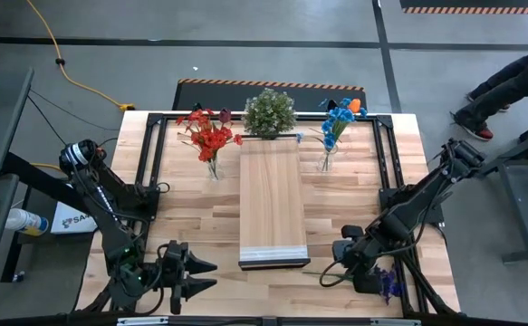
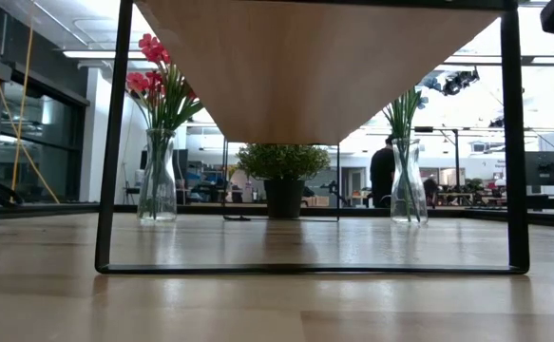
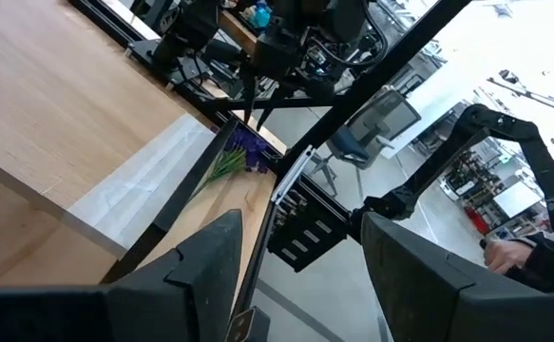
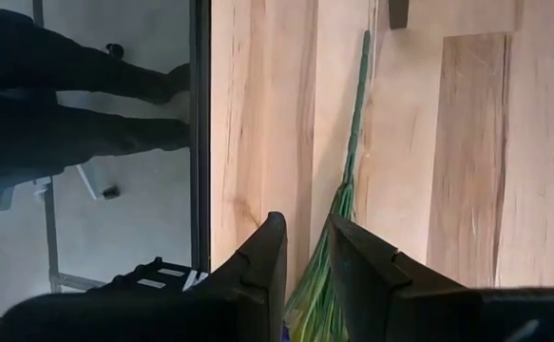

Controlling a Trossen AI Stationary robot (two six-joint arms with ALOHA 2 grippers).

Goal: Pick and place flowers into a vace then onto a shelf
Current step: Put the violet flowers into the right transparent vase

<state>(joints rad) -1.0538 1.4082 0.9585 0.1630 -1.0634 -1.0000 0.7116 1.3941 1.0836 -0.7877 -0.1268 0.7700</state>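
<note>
On tabletop [image 1: 200, 226], purple flower [image 4: 338, 228] stem lies below right tool [image 4: 305, 252] fingers.

Red flowers [image 1: 209, 136] and blue flowers [image 1: 338, 120] in vases, purple flower [image 1: 388, 285] lying flat, shelf [image 1: 272, 204] bare

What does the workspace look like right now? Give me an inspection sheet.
Surface: slatted wooden table, shelf raised at centre.
Job's things: red flowers and blue flowers stand in glass vases; purple flower lies at the near right edge.
Clutter: potted plant behind the shelf.
End effectors: left end effector open, empty; right end effector part open above the purple flower's stem.
Cables: yellow cable on the floor.
Surroundings: person's legs at right.
</note>
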